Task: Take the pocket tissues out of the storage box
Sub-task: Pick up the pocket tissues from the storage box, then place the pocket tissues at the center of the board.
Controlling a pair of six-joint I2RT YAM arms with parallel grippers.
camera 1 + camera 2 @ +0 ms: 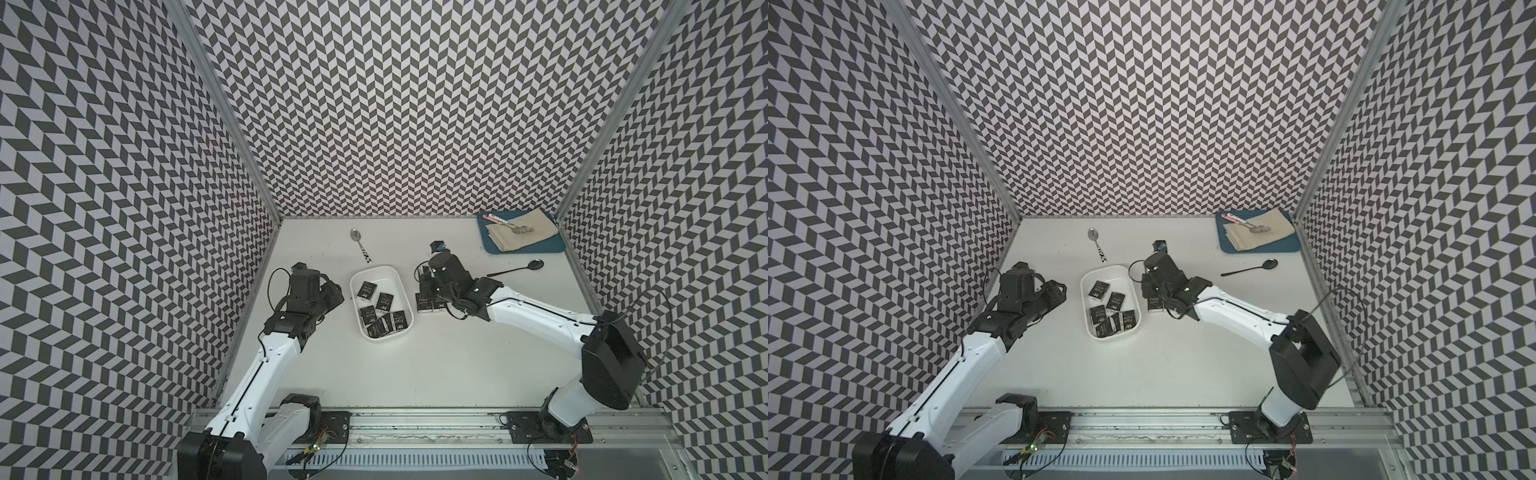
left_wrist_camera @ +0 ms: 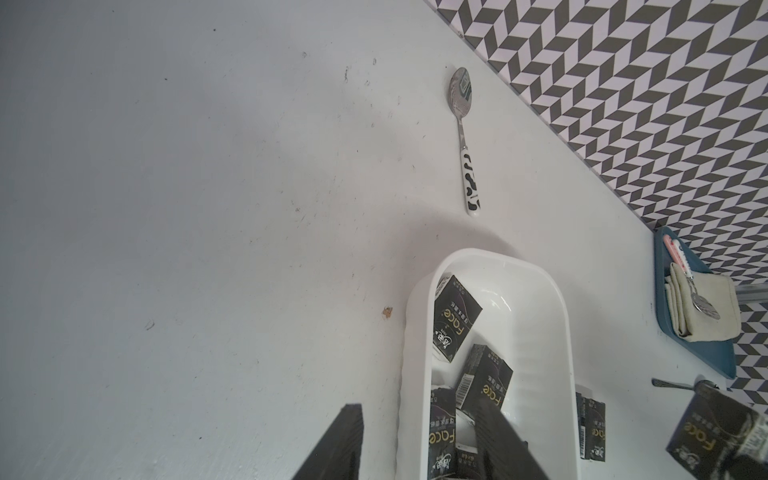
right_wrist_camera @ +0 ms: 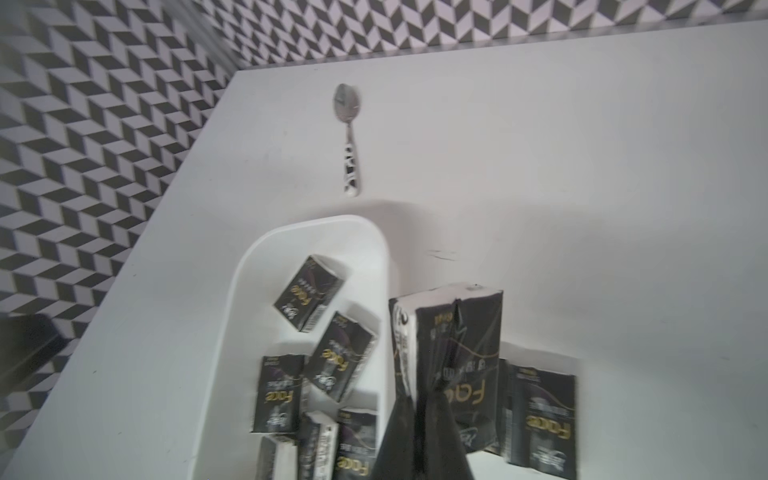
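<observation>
Pocket tissues (image 1: pixel 382 309): several loose in storage box (image 1: pixel 376 270), others on bench (image 1: pixel 415 374) just right of it. Right hand (image 3: pixel 419 399) clamps one packet (image 3: pixel 457 332) there, outside box. Left hand (image 1: pixel 332 291) half-spread, empty, at box's left rim.

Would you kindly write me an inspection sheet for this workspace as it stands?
Surface: white tabletop, lightly scuffed.
Job's things: shallow white plastic storage box holds several black pocket-tissue packets; more packets sit beside it.
Clutter: patterned-handle silver spoon, black spoon, blue tray with beige cloth.
Grippers: left gripper open, empty, by the box; right gripper shut on one packet.
Cables: black loops at both wrists.
Surroundings: black-and-white chevron walls.
</observation>
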